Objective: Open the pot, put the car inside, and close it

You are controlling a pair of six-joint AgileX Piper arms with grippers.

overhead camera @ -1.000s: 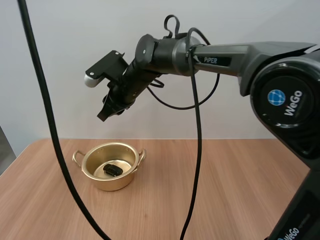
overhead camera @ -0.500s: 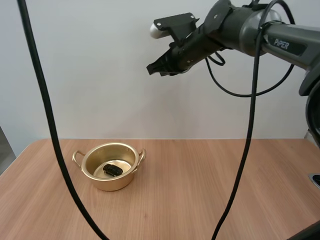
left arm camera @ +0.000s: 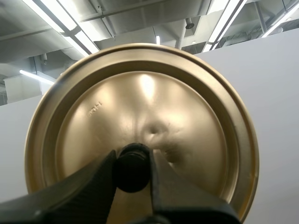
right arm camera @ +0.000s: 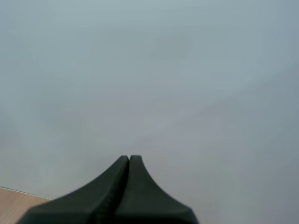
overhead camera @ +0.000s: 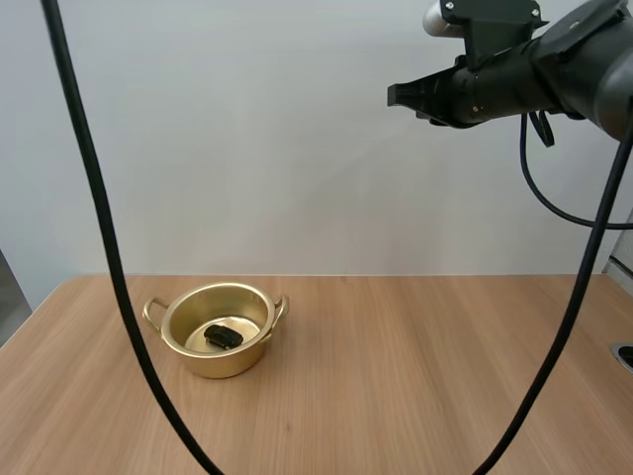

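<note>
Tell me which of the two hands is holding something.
The left hand: its fingers pinch the black knob of the gold lid. The right hand is shut on nothing, a single dark wedge.

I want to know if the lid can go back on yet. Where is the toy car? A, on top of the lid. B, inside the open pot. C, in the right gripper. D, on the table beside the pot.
B: the car lies on the bottom of the open pot, and the right gripper is shut on nothing.
</note>
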